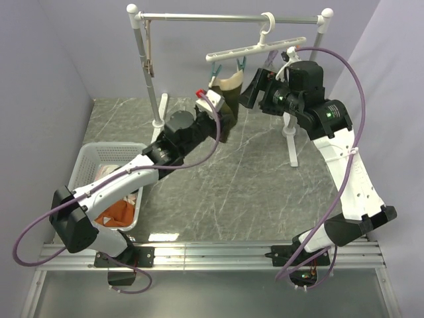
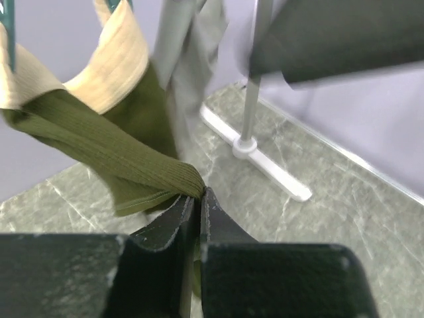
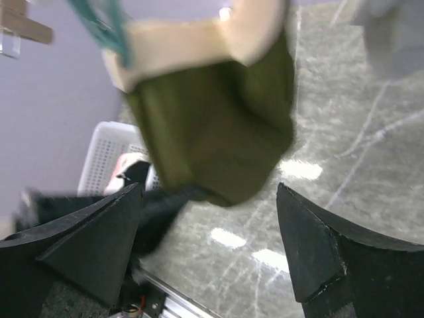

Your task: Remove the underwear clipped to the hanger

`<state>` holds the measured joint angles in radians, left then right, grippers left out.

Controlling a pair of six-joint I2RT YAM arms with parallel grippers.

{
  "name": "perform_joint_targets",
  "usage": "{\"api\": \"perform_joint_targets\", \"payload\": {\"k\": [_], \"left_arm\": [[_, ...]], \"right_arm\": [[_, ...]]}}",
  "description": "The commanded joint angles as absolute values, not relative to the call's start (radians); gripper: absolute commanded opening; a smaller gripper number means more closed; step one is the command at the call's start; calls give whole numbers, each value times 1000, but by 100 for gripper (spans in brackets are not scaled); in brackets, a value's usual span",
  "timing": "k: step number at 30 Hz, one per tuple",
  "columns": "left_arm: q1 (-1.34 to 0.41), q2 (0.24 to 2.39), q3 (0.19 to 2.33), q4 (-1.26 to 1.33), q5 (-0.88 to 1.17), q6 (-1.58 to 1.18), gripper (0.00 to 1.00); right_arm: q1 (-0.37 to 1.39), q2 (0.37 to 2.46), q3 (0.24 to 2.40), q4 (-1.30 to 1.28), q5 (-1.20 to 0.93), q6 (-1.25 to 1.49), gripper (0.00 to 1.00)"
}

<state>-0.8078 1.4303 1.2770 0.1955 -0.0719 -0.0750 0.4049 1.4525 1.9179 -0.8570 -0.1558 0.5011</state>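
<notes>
From overhead I see the olive green briefs (image 1: pixel 230 93) hanging by their cream waistband (image 1: pixel 228 82) from two teal clips (image 1: pixel 213 69) on the white hanger (image 1: pixel 255 48), which hooks over the rod of the drying rack (image 1: pixel 218 16). My left gripper (image 1: pixel 213 106) is up against the left side of the briefs, and the right gripper (image 1: pixel 250 89) sits just beside them on the right. On the grey marbled tabletop (image 1: pixel 258 192), a white laundry basket (image 1: pixel 83 162) at the left holds an orange cloth (image 1: pixel 119 213).

On the left wrist camera the gripper (image 2: pixel 199 202) is squeezed closed, with a bunched fold of the briefs' lower edge (image 2: pixel 112 156) pinched between the fingers. The fabric runs up and left from there to the waistband (one clip just shows at the frame's left edge). The rack's foot (image 2: pixel 262 162) stands beyond.

The right wrist camera is blurred, but the gripper (image 3: pixel 209 195) is plainly spread wide with nothing in it. The briefs (image 3: pixel 212 126) hang beyond the gap between the fingers, waistband uppermost, a teal clip at its left corner.
</notes>
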Motion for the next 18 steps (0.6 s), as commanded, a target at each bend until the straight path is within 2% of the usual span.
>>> {"api": "perform_joint_targets", "payload": {"k": [1,6,18], "left_arm": [[-876,1419,1262,161,-215,29,8],[-942,1448,1273,126,-330,101,6],[-997,1453,1275,121,-394,165,6]], "right_arm": [[405,1468,1989,-793,-190,508,88],[410,1467,1956,-689,-198,503,89],[422,1562,1989,-537,-285,456,91]]}}
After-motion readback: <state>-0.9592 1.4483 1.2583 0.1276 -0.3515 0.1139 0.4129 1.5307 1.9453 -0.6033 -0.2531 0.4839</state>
